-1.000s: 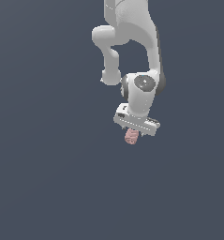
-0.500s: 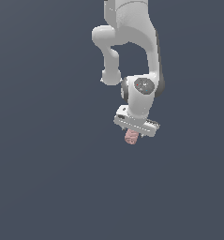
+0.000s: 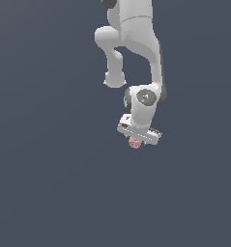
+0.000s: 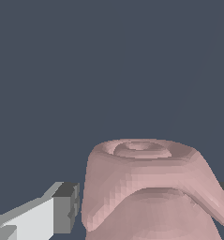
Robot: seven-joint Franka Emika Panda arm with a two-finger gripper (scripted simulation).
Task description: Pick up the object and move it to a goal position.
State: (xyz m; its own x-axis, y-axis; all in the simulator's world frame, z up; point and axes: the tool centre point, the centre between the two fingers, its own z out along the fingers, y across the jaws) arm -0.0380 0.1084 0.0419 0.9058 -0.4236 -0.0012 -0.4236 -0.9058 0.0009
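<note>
Jaws open around the object (image 4: 146,187), one grey-tipped white finger (image 4: 62,208) beside it with a gap between them in the wrist view, the other finger only a sliver at the frame edge beyond the object's far side. Jaws stand apart by more than the object's width. The object is dusty pink, lumpy, roughly cylindrical, with ribbed folds and a ringed dimple on its end face; it fills much of the wrist view between the fingers. In the exterior view the object (image 3: 134,142) peeks out just below the white hand block, mostly hidden by it, much smaller than the gripper (image 3: 136,141). Hand block tilted, lower toward the exterior view's right. Above it the wrist joint with a dark round cap, then the white arm (image 3: 136,43) rising out of frame at the top. Around everything is plain dark grey-blue tabletop (image 3: 49,183); no edges or corners visible, so the object's place on it cannot be told. The object rests on the tabletop.
</note>
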